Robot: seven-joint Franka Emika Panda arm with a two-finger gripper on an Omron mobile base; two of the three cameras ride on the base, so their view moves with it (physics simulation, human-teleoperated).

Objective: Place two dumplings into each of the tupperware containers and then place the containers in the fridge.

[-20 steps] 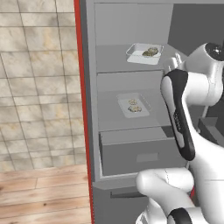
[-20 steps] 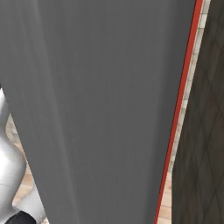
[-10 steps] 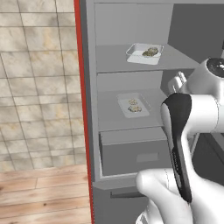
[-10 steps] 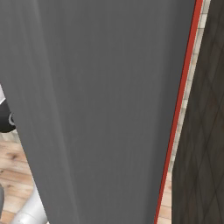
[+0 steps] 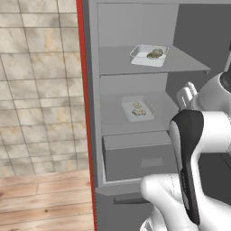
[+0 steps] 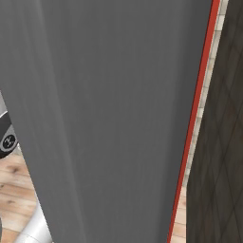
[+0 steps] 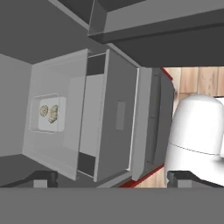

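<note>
Dumplings (image 7: 49, 113) blurry in lower container (image 7: 46, 113), perhaps two; tool (image 7: 111, 178) wide apart, fingertips cut off low.

Tiled wall (image 5: 38, 85): square beige-grey stone tiles with mottled veining, laid in a regular grid. It occupies the left portion of the left base view from the top edge downward.

Wood floor (image 5: 45, 200): light-brown planks with visible grain, meeting the tiled wall along a straight line at its base. The same planking appears at the lower left of the right base view.

Dark panel (image 6: 220, 142): dark brown surface with a faint diagonal lattice pattern, at the right edge of the right base view.
</note>
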